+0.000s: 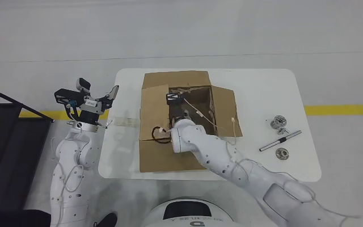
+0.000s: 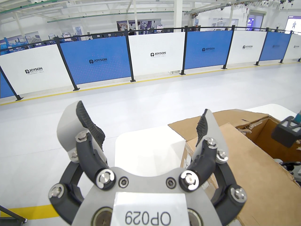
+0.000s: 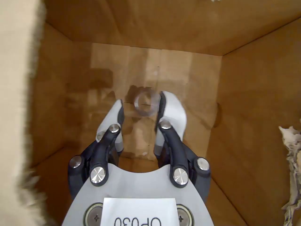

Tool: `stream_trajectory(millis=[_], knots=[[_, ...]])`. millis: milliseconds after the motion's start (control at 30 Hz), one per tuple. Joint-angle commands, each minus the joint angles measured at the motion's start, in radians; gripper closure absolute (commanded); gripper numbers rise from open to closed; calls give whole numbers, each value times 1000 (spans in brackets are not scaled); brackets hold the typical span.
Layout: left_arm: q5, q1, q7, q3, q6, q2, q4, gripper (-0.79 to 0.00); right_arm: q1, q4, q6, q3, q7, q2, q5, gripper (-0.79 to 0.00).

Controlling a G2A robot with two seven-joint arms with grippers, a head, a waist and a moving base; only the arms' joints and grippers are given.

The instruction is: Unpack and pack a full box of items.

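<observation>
The right gripper [image 3: 141,101] is sitting deep inside the cardboard box [image 3: 141,19], at the centre of the right wrist frame, and is pointing down at the box floor. Its jaws are standing partly apart with a metal ring [image 3: 145,106] between the fingertips. One finger [image 3: 174,111] is appearing to touch the ring's edge, while a gap is showing on the other side, so the jaws are straddling the ring and are not clamping it. It cannot be told whether the ring is resting on the floor or sitting just clear of it. This pose is judged to suit a pinch across the ring's outer edge.

In the top view, the box is occupying the middle of the table [image 1: 261,85]. Its top and right flaps are lying folded outward, but its left flap is lying folded in over part of the opening, which is keeping only the rest free for the arm.

The left gripper [image 1: 100,89] is hanging at the left centre of the top frame, beyond the table's left edge. Its jaws are spread wide and are holding nothing. This position is judged to be keeping it clear of the box.

At the right of the top frame, two flanged fittings [image 1: 278,121] and a rod [image 1: 280,141] are lying near one another on the table, well apart from the box. This is probably leaving the working area unobstructed.
</observation>
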Motion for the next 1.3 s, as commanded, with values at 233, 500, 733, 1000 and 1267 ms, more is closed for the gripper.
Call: stream_trajectory(millis=[233, 500, 733, 1000, 1267], knots=[[0, 0, 0, 0, 0, 0, 0, -785, -92, -192, -51, 77, -28, 12, 10, -785], [0, 0, 0, 0, 0, 0, 0, -785, -195, -394, -162, 119, -42, 31, -6, -785], [-28, 9, 44, -35, 48, 1, -16, -785, -195, -396, -194, 66, -34, 13, -62, -785], [-172, 29, 24, -118, 2, 9, -52, -785, -151, -284, -183, -38, -71, -43, -89, -785], [-96, -1, -117, -42, -70, 18, -37, -785, -99, -188, -111, -97, -83, -112, -125, -785]])
